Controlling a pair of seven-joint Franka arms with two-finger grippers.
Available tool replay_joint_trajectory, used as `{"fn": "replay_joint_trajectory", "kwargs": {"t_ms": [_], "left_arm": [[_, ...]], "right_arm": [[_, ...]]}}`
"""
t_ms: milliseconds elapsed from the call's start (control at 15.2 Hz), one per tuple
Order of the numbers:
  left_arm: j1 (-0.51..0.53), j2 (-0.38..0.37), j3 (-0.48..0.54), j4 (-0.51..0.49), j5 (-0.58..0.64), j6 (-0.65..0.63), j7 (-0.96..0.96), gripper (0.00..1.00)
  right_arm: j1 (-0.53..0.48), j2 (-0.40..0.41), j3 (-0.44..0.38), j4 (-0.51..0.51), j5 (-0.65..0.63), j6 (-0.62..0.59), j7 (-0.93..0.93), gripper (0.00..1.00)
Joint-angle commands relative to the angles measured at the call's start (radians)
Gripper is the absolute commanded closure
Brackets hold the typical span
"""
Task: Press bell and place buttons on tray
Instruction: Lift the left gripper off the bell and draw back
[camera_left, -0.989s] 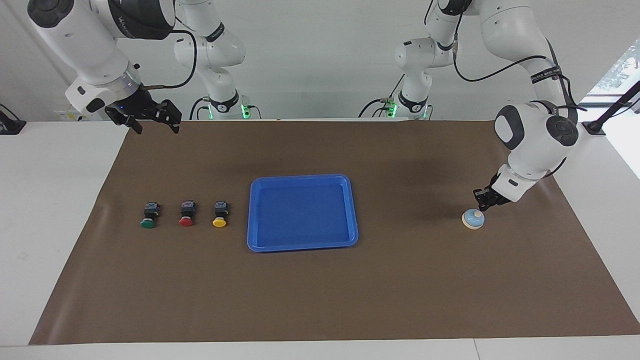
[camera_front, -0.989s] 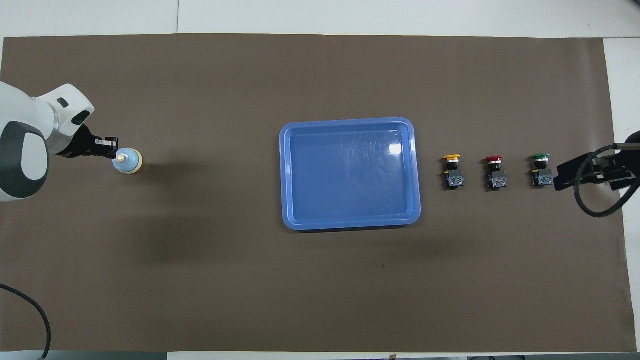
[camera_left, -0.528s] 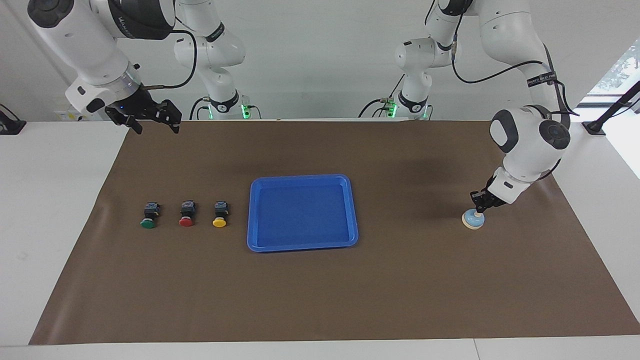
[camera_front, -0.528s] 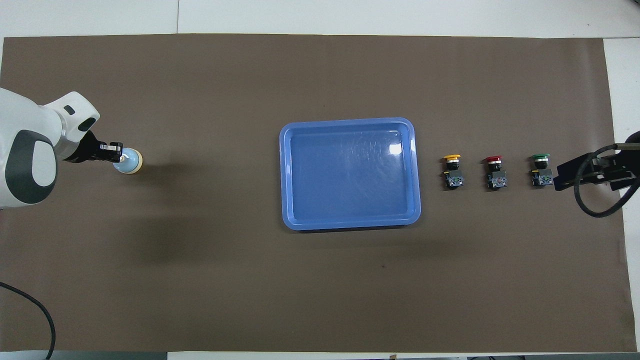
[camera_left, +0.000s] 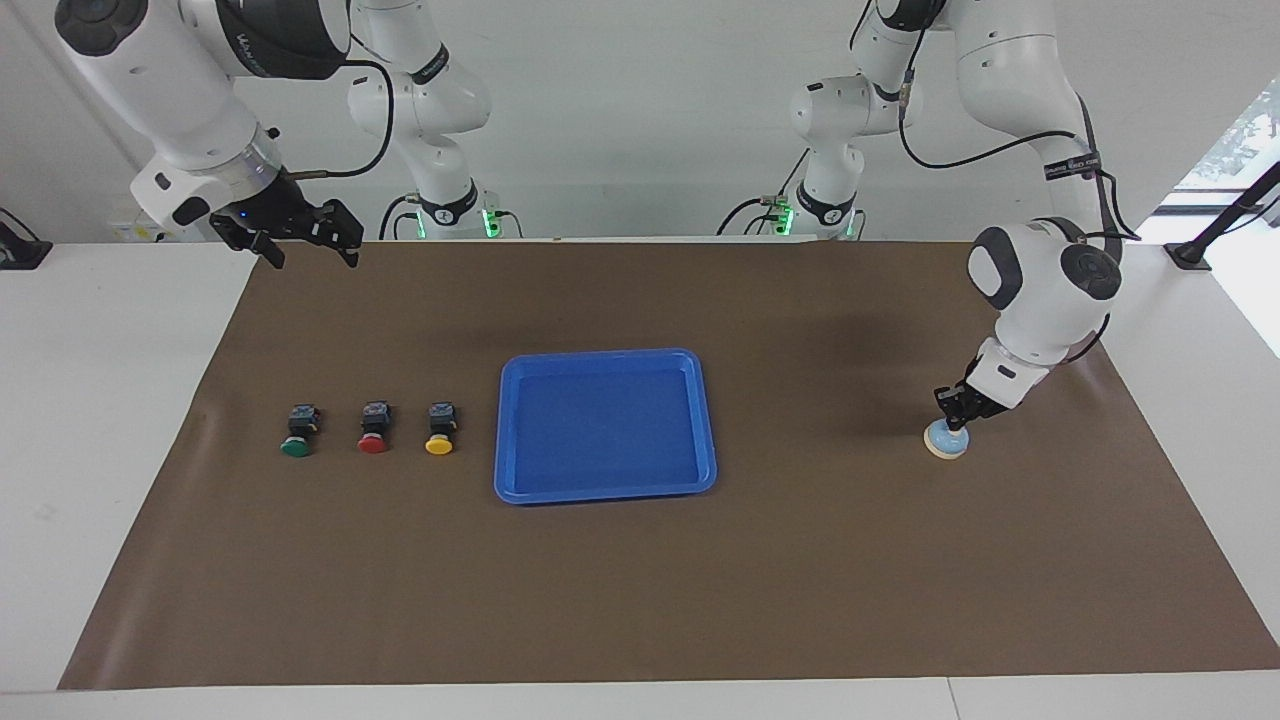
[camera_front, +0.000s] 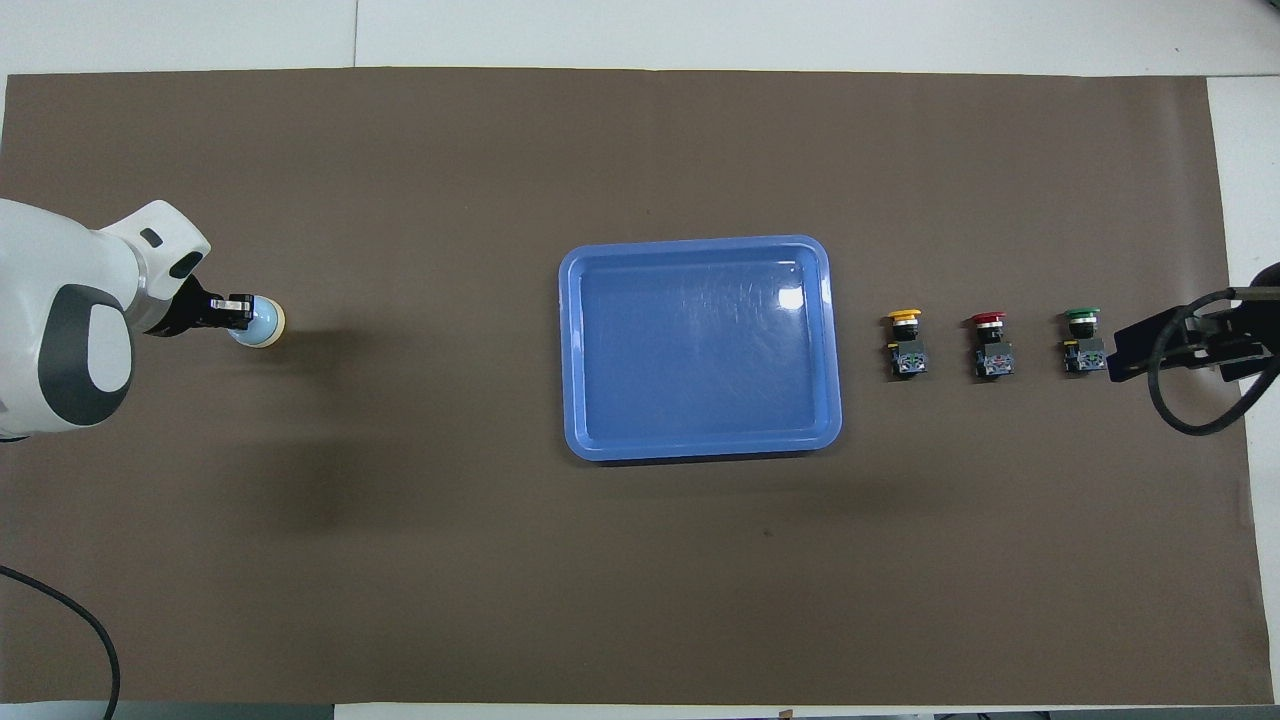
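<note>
Left pincer (camera_left: 953, 417) is down on top of the bell (camera_left: 945, 440), covering its knob; in the overhead view the tips (camera_front: 238, 311) overlap the bell (camera_front: 260, 322). Fingers look pressed together. Bell sits on the brown surface (camera_left: 640, 600), well apart from the blue tray (camera_left: 605, 488), toward the left arm's end.

Tray (camera_front: 572, 350) lies mid-surface, nothing in it.

The three buttons stand in a row beside the tray, toward the right arm's end, all on the surface: yellow button (camera_left: 440, 428) nearest the tray, red button (camera_left: 374, 427) next, green button (camera_left: 298, 431) outermost. Overhead: yellow (camera_front: 906, 343), red (camera_front: 991, 347), green (camera_front: 1083, 342).

Right pincer (camera_left: 305, 240) waits raised, over the mat's edge, fingers spread, holding nothing. Overhead, it (camera_front: 1125, 352) shows just beside the green button.
</note>
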Motion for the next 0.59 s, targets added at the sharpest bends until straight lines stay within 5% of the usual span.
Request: {"fn": "replay_joint_trajectory", "kwargs": {"t_ms": [0, 528], "left_arm": [[0.002, 0.024, 0.009, 0.061, 0.0, -0.092, -0.009, 1.0], [0.025, -0.289, 0.009, 0.175, 0.0, -0.499, -0.007, 1.0]], "right_arm": [[-0.008, -0.014, 0.004, -0.009, 0.013, -0.006, -0.016, 0.0], [-0.008, -0.014, 0.002, -0.009, 0.013, -0.006, -0.017, 0.0]]}}
